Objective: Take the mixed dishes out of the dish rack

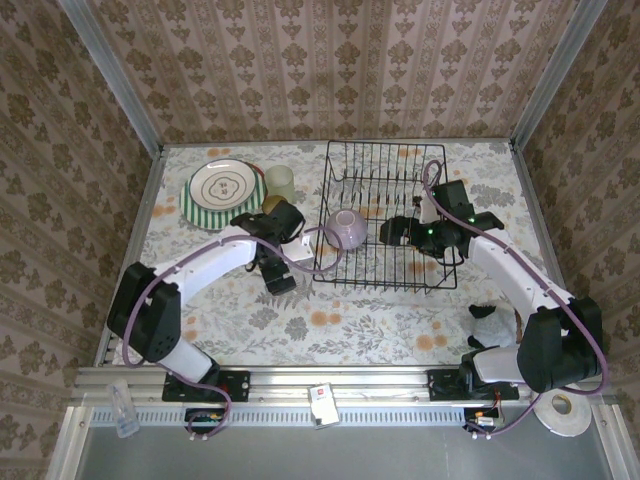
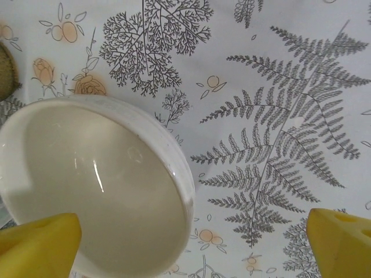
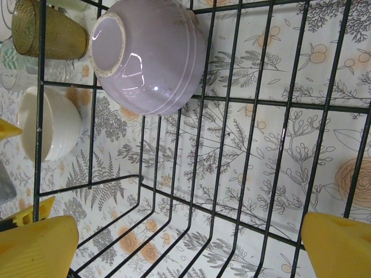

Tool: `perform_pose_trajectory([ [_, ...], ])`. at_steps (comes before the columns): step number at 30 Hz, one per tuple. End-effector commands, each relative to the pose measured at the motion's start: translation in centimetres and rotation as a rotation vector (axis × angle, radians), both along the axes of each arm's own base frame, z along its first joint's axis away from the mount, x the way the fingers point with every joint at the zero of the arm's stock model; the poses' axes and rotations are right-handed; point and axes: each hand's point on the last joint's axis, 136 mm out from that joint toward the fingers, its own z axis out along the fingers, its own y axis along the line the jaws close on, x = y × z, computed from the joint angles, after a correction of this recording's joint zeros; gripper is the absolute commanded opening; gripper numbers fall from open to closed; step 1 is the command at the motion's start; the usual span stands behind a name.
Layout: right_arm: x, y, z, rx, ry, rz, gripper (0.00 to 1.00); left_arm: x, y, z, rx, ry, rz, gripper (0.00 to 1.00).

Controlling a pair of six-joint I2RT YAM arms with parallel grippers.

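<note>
Floral table cover (image 1: 330,320), patterned wallpaper (image 1: 340,60), tape roll (image 1: 578,420)

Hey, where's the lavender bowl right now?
In the top view, the lavender bowl sits inside the dish rack at its left end; the amber cup is just outside the wires.

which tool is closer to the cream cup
Left. The left tool hangs open directly over the cream cup; the right tool is over the dish rack, wires between it and the cup.

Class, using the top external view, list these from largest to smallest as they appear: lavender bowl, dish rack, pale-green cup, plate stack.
1. dish rack
2. plate stack
3. lavender bowl
4. pale-green cup, which looks only slightly smaller than the bowl
</note>
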Motion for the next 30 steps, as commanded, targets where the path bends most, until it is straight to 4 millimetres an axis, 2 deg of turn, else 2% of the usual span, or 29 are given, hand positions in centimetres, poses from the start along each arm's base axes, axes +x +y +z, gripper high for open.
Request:
perform_pose_trajectory([
  [1,-0.1,0.1,0.3,-0.017,-0.004,-0.006,1.00,-0.2,0.2,2.3,0.003,-0.034,-0.010,1.00],
  [6,0.3,0.6,0.0,-0.049,0.003,0.004,1.00,-0.6,0.3,4.5,-0.006,-0.077,-0.030,1.00],
  [10,0.9,1.1,0.3,-0.078,-0.013,0.010,1.00,-0.9,1.3,6.2,0.014,-0.107,-0.037,1.00],
  [11,1.1,1.3,-0.4,-0.089,0.007,0.013,1.00,-0.9,1.6,6.7,0.020,-0.118,-0.038,1.00],
  [21,3.4,2.9,-0.9,-0.144,0.016,0.025,1.00,-0.7,2.7,11.2,0.021,-0.284,-0.033,1.00],
  [26,5.2,4.2,-1.0,-0.179,0.007,0.034,1.00,-0.2,1.7,13.0,-0.108,-0.362,0.007,1.00],
  [30,6.9,5.4,-1.6,-0.211,0.011,0.039,1.00,1.0,0.8,14.7,-0.254,-0.444,0.106,1.00],
])
